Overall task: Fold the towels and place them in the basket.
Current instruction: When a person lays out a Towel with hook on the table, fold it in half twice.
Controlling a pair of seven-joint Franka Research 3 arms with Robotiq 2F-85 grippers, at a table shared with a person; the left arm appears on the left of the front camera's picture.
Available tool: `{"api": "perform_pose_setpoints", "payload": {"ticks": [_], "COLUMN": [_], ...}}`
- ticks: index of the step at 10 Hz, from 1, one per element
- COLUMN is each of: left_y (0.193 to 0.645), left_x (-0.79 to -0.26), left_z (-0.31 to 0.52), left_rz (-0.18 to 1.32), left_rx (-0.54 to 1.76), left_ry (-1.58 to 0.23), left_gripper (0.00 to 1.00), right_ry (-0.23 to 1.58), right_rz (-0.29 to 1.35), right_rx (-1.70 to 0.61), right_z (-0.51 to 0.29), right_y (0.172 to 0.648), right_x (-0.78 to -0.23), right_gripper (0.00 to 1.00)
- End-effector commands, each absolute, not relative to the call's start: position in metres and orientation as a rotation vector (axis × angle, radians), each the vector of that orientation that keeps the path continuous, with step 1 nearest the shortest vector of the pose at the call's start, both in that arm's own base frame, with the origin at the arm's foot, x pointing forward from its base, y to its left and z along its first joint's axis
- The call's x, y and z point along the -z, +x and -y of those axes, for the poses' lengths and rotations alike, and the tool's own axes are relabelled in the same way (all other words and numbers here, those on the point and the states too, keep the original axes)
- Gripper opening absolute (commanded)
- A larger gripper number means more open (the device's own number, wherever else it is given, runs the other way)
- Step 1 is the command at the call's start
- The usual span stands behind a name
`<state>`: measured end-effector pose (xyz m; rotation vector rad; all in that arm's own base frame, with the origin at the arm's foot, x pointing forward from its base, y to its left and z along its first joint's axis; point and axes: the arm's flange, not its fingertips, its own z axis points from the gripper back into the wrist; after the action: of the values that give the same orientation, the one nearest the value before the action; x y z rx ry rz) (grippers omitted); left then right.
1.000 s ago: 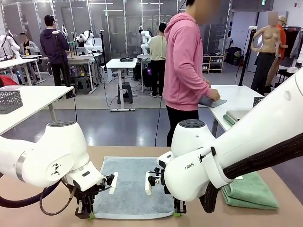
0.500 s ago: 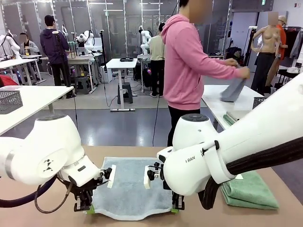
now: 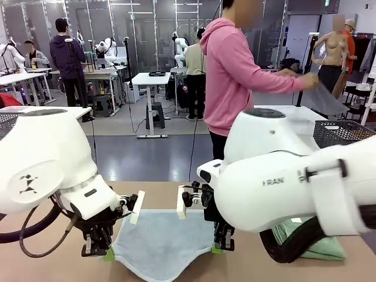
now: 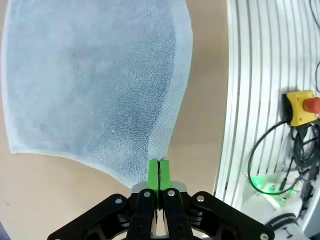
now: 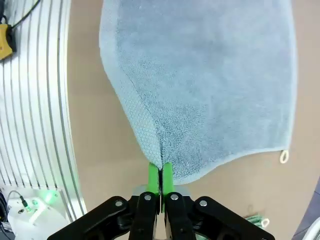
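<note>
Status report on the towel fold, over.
Left gripper shut on blue-grey towel, near corner. Right gripper shut on its other near corner. Near edge up, sagging between. Green towel folded at right.

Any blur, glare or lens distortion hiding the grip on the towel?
Front view: evenly lit, only the person's cloth and the robot's right arm look motion-blurred. Left wrist view: towel sharp, white ribs bowed by the lens. Right wrist view: same, no glare.

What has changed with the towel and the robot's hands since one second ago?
The left hand and right hand, each shut on a near corner of the blue-grey towel, rose and lifted its near edge off the table; it sags between them. The folded green towel stayed in place.
</note>
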<state>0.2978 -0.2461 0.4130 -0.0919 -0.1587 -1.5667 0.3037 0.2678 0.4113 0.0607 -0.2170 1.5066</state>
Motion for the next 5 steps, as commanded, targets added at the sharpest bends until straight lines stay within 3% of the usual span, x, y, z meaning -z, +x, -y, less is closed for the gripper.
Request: {"api": "perform_pose_setpoints", "payload": {"ticks": [1,5], "left_y": [0.291,0.343], "left_x": [-0.421,-0.438], "left_z": [0.236,0.251], "left_rz": [0.164,0.203], "left_rx": [1.570,1.607], "left_ry": [-0.082,-0.041], "left_gripper": [0.00,0.00], "right_ry": [0.054,0.060], "right_rz": [0.243,0.258], "right_rx": [-1.504,-1.518], "right_z": [-0.260,-0.269], "right_y": [0.300,0.344], "right_x": [-0.423,-0.431], "right_gripper": [0.00,0.00]}}
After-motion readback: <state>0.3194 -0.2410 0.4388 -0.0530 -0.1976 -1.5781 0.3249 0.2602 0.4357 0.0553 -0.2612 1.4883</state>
